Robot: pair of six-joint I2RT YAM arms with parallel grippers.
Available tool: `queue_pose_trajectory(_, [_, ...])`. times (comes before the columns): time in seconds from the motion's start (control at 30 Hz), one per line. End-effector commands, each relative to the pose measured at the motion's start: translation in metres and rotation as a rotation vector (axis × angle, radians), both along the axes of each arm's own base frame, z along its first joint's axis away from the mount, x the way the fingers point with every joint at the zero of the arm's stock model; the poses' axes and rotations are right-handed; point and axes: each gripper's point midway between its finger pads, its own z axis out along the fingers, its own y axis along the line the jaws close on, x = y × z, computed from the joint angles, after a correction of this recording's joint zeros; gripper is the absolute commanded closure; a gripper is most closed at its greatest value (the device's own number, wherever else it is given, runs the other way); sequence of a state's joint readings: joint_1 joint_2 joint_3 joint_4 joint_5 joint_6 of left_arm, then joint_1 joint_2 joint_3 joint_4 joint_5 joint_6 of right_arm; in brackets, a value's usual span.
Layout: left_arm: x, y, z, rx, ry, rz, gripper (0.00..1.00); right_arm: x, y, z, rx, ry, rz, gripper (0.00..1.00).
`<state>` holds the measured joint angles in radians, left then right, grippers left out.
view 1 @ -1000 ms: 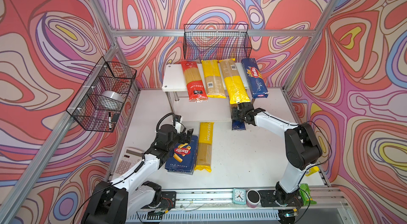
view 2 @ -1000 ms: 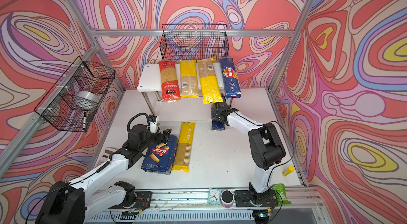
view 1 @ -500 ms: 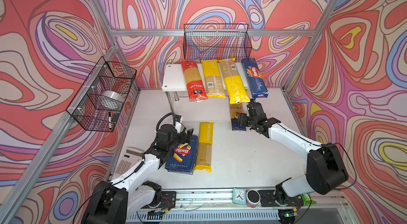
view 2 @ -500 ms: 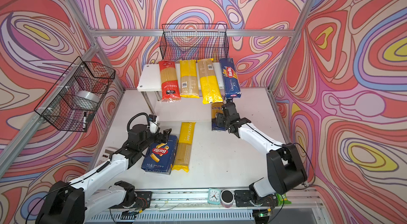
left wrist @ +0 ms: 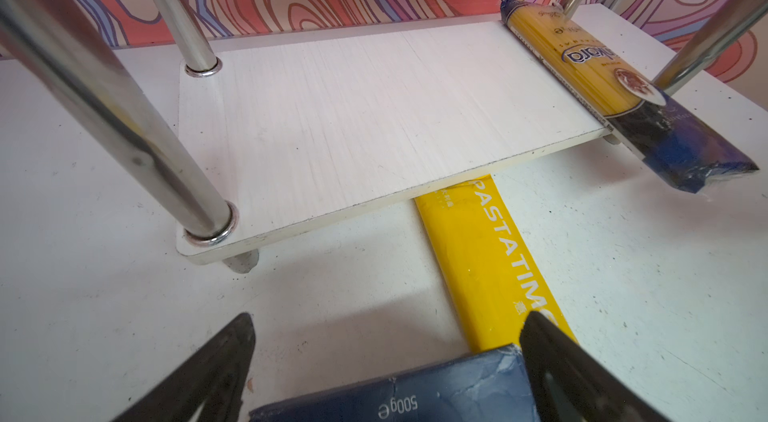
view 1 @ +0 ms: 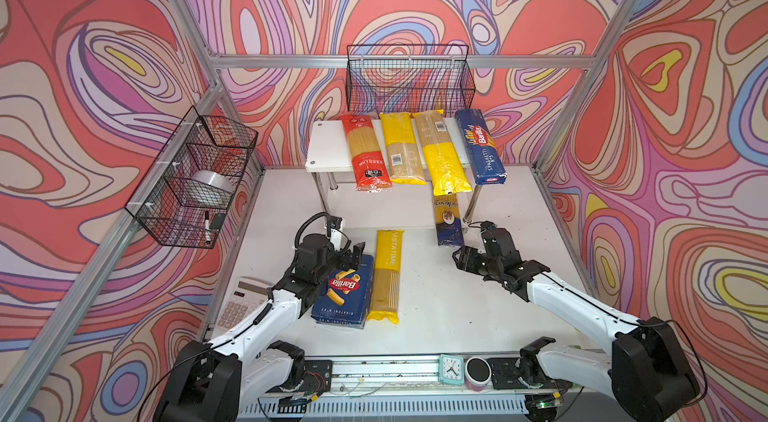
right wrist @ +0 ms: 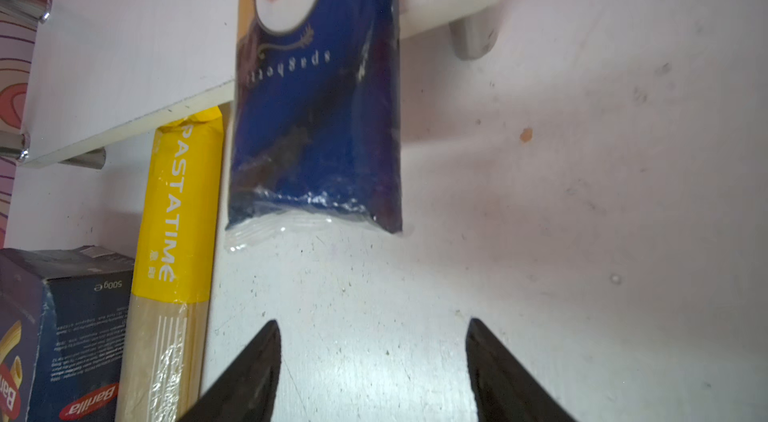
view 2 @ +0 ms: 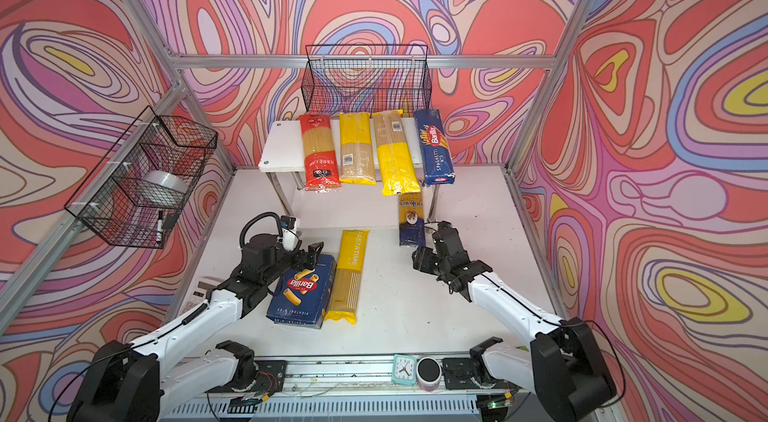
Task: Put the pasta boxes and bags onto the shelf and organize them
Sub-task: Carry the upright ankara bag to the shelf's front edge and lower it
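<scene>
R gripper [right wrist: 372,321] — jaws apart, near dk-blue bag [right wrist: 316,117].

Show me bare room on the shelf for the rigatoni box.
Lower board: bare from its left edge to the dark blue bag at the right end. Top board: only a strip left of the red bag; the rest is packed up to the spaghetti box.

The left arm [view 1: 266,316] reaches in from the near left corner of the counter [view 1: 436,316]. Its wrist tips down, so the left gripper [view 1: 354,253] sits low over the left middle, jaws spread wide. Whether they pinch anything is unclear. The right arm [view 1: 573,308] stretches in from the near right corner. The right gripper [view 1: 457,260] points far-left just above the counter, jaws apart and empty.
</scene>
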<state>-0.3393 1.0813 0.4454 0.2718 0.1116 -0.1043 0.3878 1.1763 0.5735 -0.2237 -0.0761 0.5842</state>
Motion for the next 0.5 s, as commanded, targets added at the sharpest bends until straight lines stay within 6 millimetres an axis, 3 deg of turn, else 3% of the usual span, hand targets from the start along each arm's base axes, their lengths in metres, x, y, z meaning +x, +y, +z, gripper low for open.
queue_pose_trajectory(0.0, [0.001, 0.001, 0.006, 0.004, -0.018, -0.002, 0.0, 0.003, 0.013, 0.005, 0.082, -0.029, 0.009, 0.23])
queue_pose_trajectory(0.07, [0.002, 0.002, 0.007, 0.006, -0.02, 0.005, 0.0, 0.005, 0.014, 0.001, 0.081, -0.017, 0.011, 0.19])
queue_pose_trajectory(0.27, [0.002, 0.002, 0.006, 0.005, -0.018, 0.004, 0.0, 0.014, 0.021, -0.006, 0.091, -0.013, 0.02, 0.21])
queue_pose_trajectory(0.47, [0.003, 0.001, 0.005, 0.009, -0.01, -0.001, 0.0, 0.03, 0.035, 0.004, 0.168, -0.043, 0.021, 0.19])
